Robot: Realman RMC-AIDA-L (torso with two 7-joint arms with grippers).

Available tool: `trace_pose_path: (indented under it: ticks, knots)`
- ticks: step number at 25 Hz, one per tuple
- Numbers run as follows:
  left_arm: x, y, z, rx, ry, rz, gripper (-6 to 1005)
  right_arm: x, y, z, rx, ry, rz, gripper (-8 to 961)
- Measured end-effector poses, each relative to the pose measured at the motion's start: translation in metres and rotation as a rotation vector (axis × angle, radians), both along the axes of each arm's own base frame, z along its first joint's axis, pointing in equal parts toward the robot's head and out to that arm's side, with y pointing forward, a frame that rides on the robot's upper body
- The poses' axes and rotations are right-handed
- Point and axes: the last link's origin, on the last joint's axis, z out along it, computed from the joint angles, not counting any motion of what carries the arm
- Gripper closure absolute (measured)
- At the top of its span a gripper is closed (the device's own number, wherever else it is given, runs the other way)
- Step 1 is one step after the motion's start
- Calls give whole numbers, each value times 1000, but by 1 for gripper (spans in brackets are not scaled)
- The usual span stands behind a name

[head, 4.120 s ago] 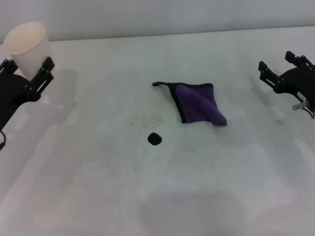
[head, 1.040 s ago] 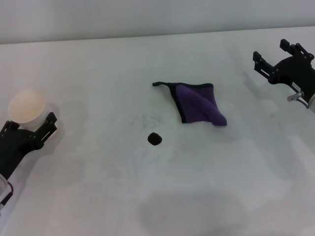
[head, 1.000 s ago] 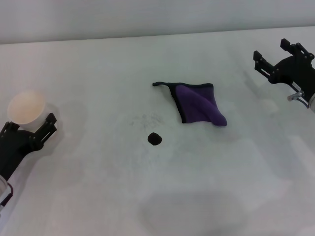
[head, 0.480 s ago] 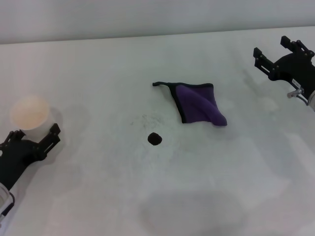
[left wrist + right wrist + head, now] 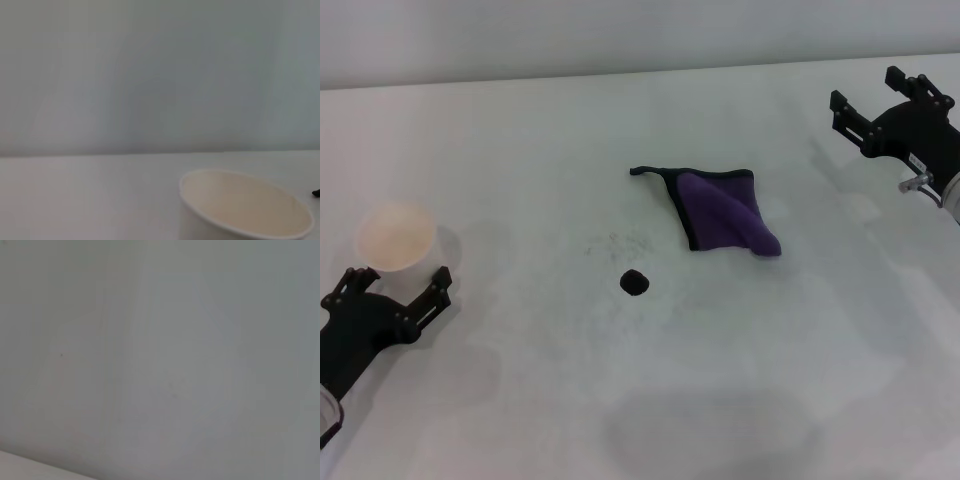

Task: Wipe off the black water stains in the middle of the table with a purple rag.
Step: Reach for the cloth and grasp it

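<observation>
Head view shows my tabletop (image 5: pixel 520 400) with the purple rag (image 5: pixel 725 212) lying near the middle, a little toward the far edge, one corner folded over and its black loop pointing toward my left. The black water stains (image 5: pixel 635 282) amount to one small dark blob just nearer to me and to the left of the rag, close by it but not touching, and faint grey streaks just beyond the blob. My left hand (image 5: pixel 392 298) sits low by the left edge with its fingers spread, and a white paper cup (image 5: pixel 395 236) stands free on the tabletop just beyond it; the left wrist view shows the cup's open rim (image 5: pixel 247 205) close up. My right hand (image 5: pixel 890 100) hangs over the far right corner, fingers spread and empty, well apart from the rag. Nothing has been wiped yet, and I judge the next step to be taking up the rag with my right hand. The risks I see: the rag lies flat and limp, so a shallow pinch could catch only the folded corner and let the cloth slip free or drag without pressing. Sweeping it across too lightly could smear the blob wider instead of lifting it. My left hand is near enough to the cup that a careless move could tip it.
</observation>
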Motion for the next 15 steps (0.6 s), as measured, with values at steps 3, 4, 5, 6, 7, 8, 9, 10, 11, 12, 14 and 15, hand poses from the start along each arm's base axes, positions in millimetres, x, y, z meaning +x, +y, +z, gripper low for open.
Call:
trace_pose_path:
  ticks: [3, 4, 5, 6, 7, 8, 9, 10, 11, 12, 14, 15]
  knots:
    - [-1, 1, 3, 9, 11, -8, 120, 0, 0, 0, 0, 0, 0, 133]
    - [-1, 1, 3, 9, 11, -8, 120, 0, 0, 0, 0, 0, 0, 133]
    - [-2, 0, 5, 18, 17, -10, 120, 0, 0, 0, 0, 0, 0, 133]
    - [-3, 0, 6, 20, 18, -10, 120, 0, 0, 0, 0, 0, 0, 133]
    - [-4, -1, 7, 23, 19, -8, 120, 0, 0, 0, 0, 0, 2, 133]
    - [-5, -2, 7, 25, 20, -6, 120, 0, 0, 0, 0, 1, 2, 133]
    - [-6, -4, 7, 26, 20, -4, 120, 0, 0, 0, 1, 1, 3, 133]
    - [-7, -5, 8, 26, 20, -3, 120, 0, 0, 0, 1, 1, 3, 133]
    - [-7, -6, 8, 27, 19, -4, 120, 0, 0, 0, 1, 1, 3, 133]
    - [-7, -7, 8, 27, 18, -6, 120, -1, 0, 0, 1, 2, 4, 133]
    - [-8, -9, 9, 25, 17, -11, 120, -1, 0, -1, 0, 3, 4, 133]
    - [-8, -10, 8, 24, 17, -13, 120, -1, 0, -1, 0, 3, 5, 133]
